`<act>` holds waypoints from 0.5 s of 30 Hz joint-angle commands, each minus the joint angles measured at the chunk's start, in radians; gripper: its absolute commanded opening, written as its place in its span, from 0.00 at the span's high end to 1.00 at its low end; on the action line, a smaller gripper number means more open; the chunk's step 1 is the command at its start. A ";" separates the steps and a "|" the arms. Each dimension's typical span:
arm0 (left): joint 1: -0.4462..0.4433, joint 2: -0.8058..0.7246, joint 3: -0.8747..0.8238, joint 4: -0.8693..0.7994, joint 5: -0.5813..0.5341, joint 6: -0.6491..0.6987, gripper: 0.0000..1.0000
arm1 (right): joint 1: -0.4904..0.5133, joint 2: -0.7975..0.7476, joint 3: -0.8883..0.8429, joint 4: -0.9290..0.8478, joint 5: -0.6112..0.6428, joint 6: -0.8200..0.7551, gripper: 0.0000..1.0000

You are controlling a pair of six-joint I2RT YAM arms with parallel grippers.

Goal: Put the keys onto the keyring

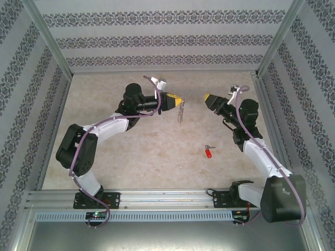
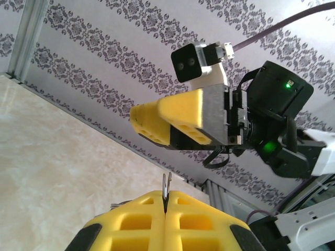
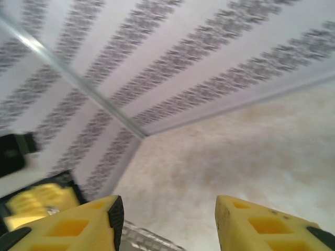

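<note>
Top external view places the left gripper (image 1: 177,101) raised above the table (image 1: 131,157) and clamped on the keyring (image 1: 180,114), which hangs below its yellow tips as a thin loop. The right gripper (image 1: 208,97) faces it from close by, jaws parted and empty. The key (image 1: 209,152), red-headed, lies flat on the table, well apart from both grippers and nearer the right arm's base.

Step in hand, by my judgement: fetch the key with the free right gripper.
1. Hold the left gripper steady so the loop does not swing.
2. Bring the right gripper down over the key from straight above.
3. Close slowly. The key is tiny and lies flat, so it will likely skid if nudged.
4. Grip so that the part that threads onto the loop stays exposed. Which part that is cannot be told from here.

Left wrist view shows the keyring (image 2: 166,184) pinched in the seam of the closed left gripper (image 2: 165,198), a detail too fine from above. Right wrist view, though blurred, shows bare floor in the gap of the right gripper (image 3: 166,209). Read the key's position from the top view.
</note>
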 commanded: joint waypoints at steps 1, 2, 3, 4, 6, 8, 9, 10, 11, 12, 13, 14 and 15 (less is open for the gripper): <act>-0.011 -0.056 -0.003 -0.133 -0.034 0.169 1.00 | -0.002 -0.051 0.010 -0.320 0.139 -0.084 0.50; -0.012 -0.066 -0.002 -0.165 -0.046 0.204 1.00 | -0.003 -0.063 0.006 -0.373 0.157 -0.096 0.50; -0.011 -0.077 -0.003 -0.189 -0.057 0.237 1.00 | -0.003 -0.073 0.003 -0.417 0.177 -0.103 0.50; -0.011 -0.085 -0.005 -0.203 -0.066 0.261 1.00 | -0.001 -0.081 -0.003 -0.448 0.192 -0.109 0.49; -0.012 -0.105 -0.007 -0.239 -0.093 0.311 1.00 | 0.002 -0.099 -0.021 -0.518 0.231 -0.125 0.49; -0.011 -0.118 -0.008 -0.271 -0.121 0.348 1.00 | 0.012 -0.117 -0.042 -0.582 0.286 -0.133 0.50; -0.011 -0.125 -0.006 -0.291 -0.138 0.365 1.00 | 0.021 -0.124 -0.053 -0.615 0.311 -0.137 0.50; -0.011 -0.130 -0.007 -0.300 -0.154 0.378 1.00 | 0.029 -0.130 -0.060 -0.646 0.333 -0.140 0.51; -0.012 -0.134 -0.006 -0.315 -0.175 0.394 1.00 | 0.043 -0.131 -0.066 -0.683 0.360 -0.144 0.51; -0.011 -0.138 -0.010 -0.322 -0.196 0.406 1.00 | 0.062 -0.131 -0.071 -0.721 0.394 -0.146 0.51; -0.011 -0.141 -0.011 -0.326 -0.209 0.415 1.00 | 0.079 -0.127 -0.075 -0.753 0.425 -0.145 0.52; -0.012 -0.141 -0.014 -0.331 -0.225 0.424 1.00 | 0.102 -0.125 -0.078 -0.785 0.468 -0.141 0.52; -0.011 -0.140 -0.014 -0.335 -0.238 0.431 1.00 | 0.125 -0.122 -0.085 -0.807 0.509 -0.136 0.52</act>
